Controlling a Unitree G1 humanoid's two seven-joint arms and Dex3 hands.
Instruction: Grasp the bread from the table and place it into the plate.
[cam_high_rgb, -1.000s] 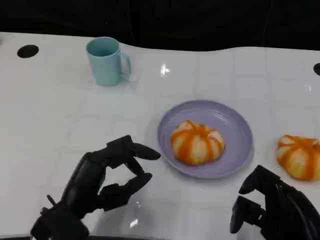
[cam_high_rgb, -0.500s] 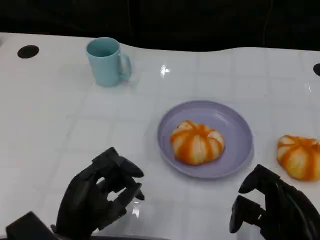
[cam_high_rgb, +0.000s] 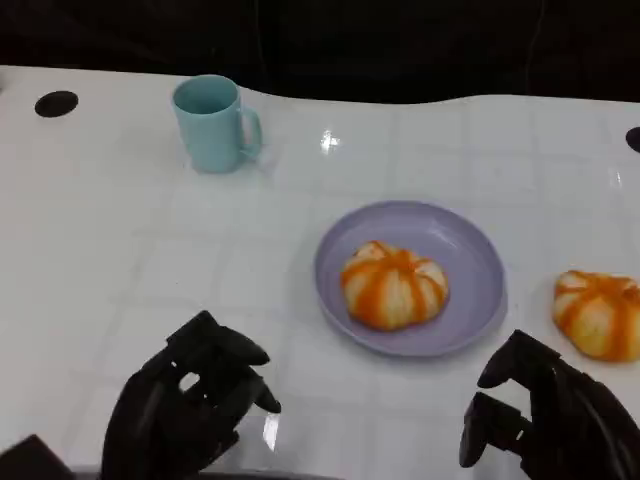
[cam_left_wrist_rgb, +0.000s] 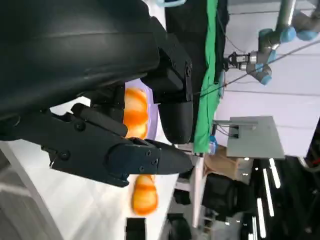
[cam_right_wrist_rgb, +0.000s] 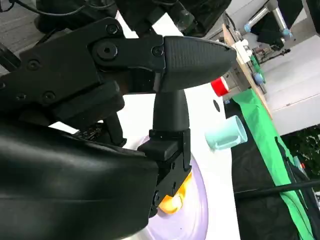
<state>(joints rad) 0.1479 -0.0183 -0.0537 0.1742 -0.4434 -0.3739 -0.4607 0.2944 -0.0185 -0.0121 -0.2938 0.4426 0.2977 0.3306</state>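
An orange-striped bread lies on the lavender plate at the table's middle right. The same bread shows between my left hand's fingers in the left wrist view, and the bread with the plate shows past my right hand's fingers. A second striped bread sits on the table right of the plate; in the left wrist view this bread lies beyond the hand. My left hand hovers at the near edge, left of the plate, holding nothing. My right hand waits near the second bread, fingers apart and empty.
A light blue mug stands at the back left, and the mug also appears in the right wrist view. Two black holes mark the white table's far corners. Bare table lies between the mug and the plate.
My left hand has drawn back toward the near edge and its fingers have curled inward. The right hand, both breads and the plate have stayed put.
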